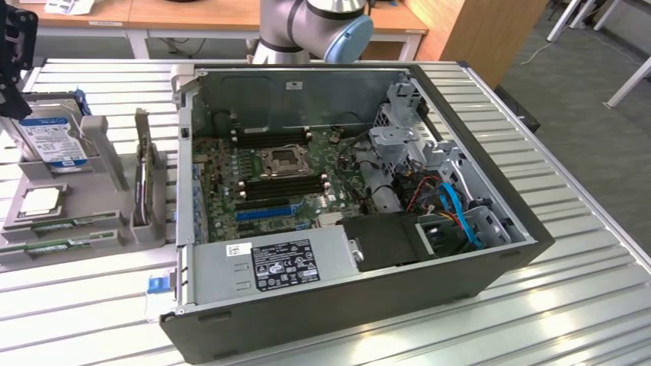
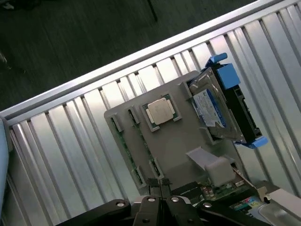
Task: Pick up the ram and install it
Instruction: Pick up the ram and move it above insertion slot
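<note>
The fingers are fully closed and hold nothing; they hang above the holder on the bench. The ram stands upright in the holder's edge slot, just beside the CPU and well apart from the case. For this approach, centre over the stick's middle. Set the fingers across its flat faces and open them before contact. Keep off the drive.

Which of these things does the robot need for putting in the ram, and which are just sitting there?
For the job: ram, gripper, motherboard in the open computer case.
Just lying about: hard drive, processor chip, expansion card, all on the gray holder.
</note>
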`<state>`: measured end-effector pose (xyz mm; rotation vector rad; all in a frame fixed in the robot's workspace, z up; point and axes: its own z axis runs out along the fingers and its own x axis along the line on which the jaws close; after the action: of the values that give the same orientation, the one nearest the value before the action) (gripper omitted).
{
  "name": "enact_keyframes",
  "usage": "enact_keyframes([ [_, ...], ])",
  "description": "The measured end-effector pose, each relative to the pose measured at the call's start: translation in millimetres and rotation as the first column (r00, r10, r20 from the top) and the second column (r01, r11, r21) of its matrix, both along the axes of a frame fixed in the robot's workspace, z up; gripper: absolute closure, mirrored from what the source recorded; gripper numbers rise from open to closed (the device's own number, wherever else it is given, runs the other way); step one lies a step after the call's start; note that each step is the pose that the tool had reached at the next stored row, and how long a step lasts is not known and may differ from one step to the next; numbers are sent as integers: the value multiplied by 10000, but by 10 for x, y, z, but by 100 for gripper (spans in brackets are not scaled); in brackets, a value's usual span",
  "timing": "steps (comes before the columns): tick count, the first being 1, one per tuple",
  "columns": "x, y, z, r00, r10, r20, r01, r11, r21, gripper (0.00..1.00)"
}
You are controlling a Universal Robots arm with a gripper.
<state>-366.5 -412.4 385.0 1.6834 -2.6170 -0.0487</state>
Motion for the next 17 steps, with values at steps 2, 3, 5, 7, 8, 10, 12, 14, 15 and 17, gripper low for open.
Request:
enact_keyframes([
  [2, 0, 0, 0, 9995, 306, -1, -306, 9995, 0, 90],
  [3, 0, 0, 0, 9990, 457, 0, -457, 9990, 0, 90],
  [5, 0, 0, 0, 9971, 760, 0, -760, 9971, 0, 90],
  [7, 0, 0, 0, 9942, 1076, 0, -1076, 9942, 0, 90],
  [8, 0, 0, 0, 9925, 1225, 0, -1225, 9925, 0, 90],
  [10, 0, 0, 0, 9890, 1481, 0, -1481, 9890, 0, 90],
  [12, 0, 0, 0, 9886, 1508, -1, -1508, 9886, -1, 90],
  [14, 0, 0, 0, 9885, 1509, -1, -1509, 9885, -1, 90],
  [15, 0, 0, 0, 9885, 1509, 0, -1509, 9885, -1, 90],
  [17, 0, 0, 0, 9874, 1580, 0, -1580, 9874, 0, 90],
])
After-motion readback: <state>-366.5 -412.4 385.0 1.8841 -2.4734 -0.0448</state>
